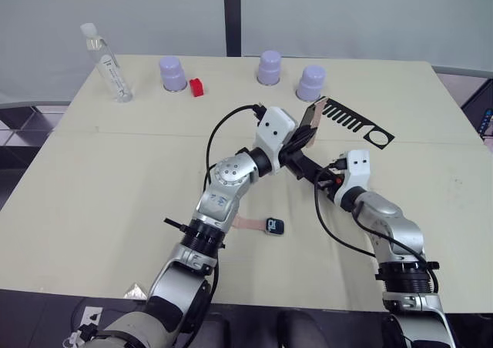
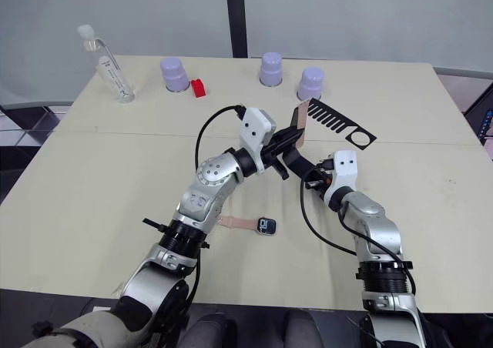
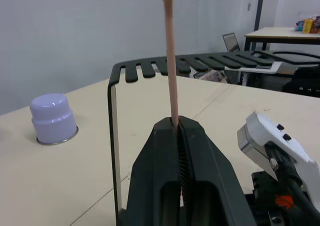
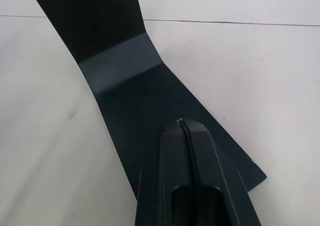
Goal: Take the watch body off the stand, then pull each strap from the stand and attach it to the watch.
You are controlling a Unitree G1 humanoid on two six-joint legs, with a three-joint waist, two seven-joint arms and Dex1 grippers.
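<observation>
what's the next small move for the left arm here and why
Probably carry the strap down toward the watch body. The left tool is shut on that strap, which looks clear of the stand, while the watch lies on the table with one strap already attached. The right tool rests shut on the stand's foot.

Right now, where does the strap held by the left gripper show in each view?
Left eye view: the strap stands upright beside the stand, centre-right.
Right eye view: at, just left of the stand's comb arm.
Left wrist view: rises from the left gripper, centre.
Right wrist view: not in it.
Shared landmark: the stand, also in the right wrist view.
</observation>
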